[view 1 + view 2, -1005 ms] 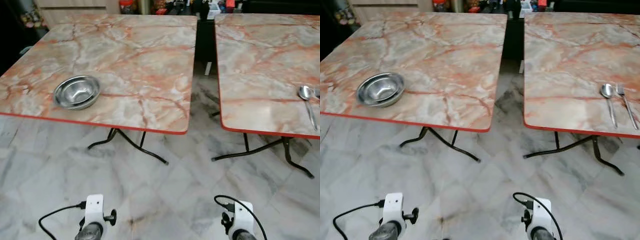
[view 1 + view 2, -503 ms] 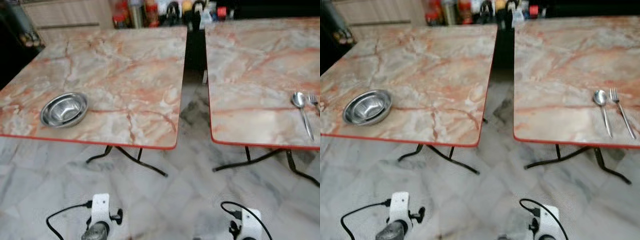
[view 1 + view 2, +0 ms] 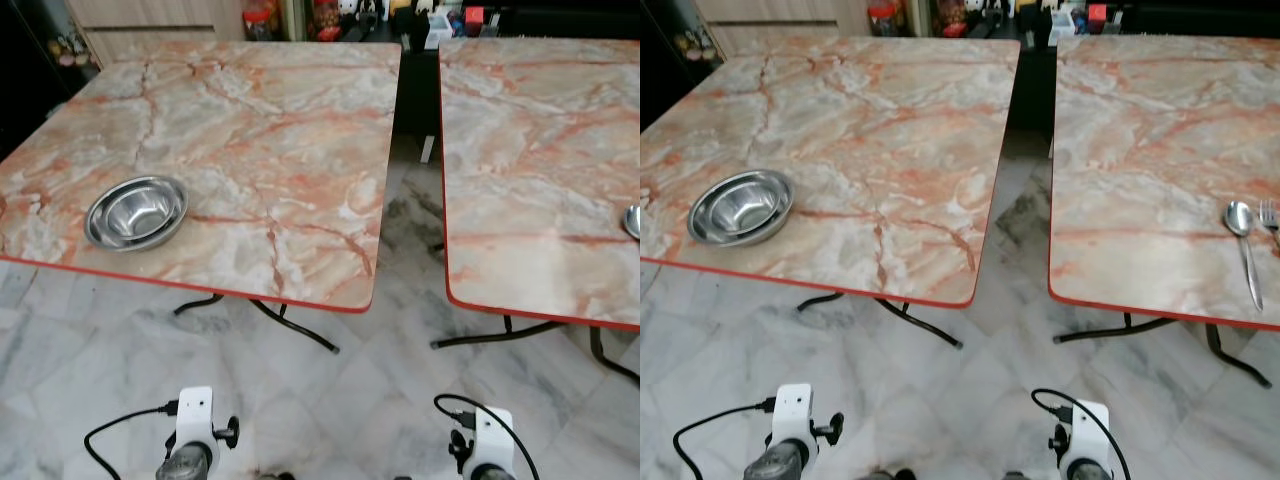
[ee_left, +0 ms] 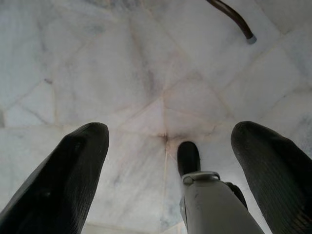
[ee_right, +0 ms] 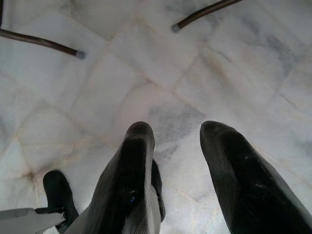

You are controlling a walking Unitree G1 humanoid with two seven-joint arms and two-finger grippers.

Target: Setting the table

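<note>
A steel bowl [image 3: 135,211] sits in a larger one near the front left edge of the left marble table [image 3: 280,130]. On the right marble table [image 3: 1160,130], close to its front right edge, a spoon [image 3: 1242,240] and a fork [image 3: 1270,215] lie side by side. Both arms hang low in front of me, their wrists [image 3: 190,440] [image 3: 485,445] at the bottom of the eye views, well short of the tables. My left gripper [image 4: 170,131] points down at the floor, open wide and empty. My right gripper [image 5: 176,127] is also open over the floor, holding nothing.
A narrow dark gap [image 3: 418,90] separates the two red-edged tables. Black folding table legs [image 3: 290,325] [image 3: 1140,325] stand on the marble floor [image 3: 330,400]. Jars and bottles [image 3: 330,15] line the back. My foot [image 4: 187,158] is below the left gripper.
The whole picture has shifted, so the camera moved. The bowls, spoon and fork stay in place. Both arms still hang low.
</note>
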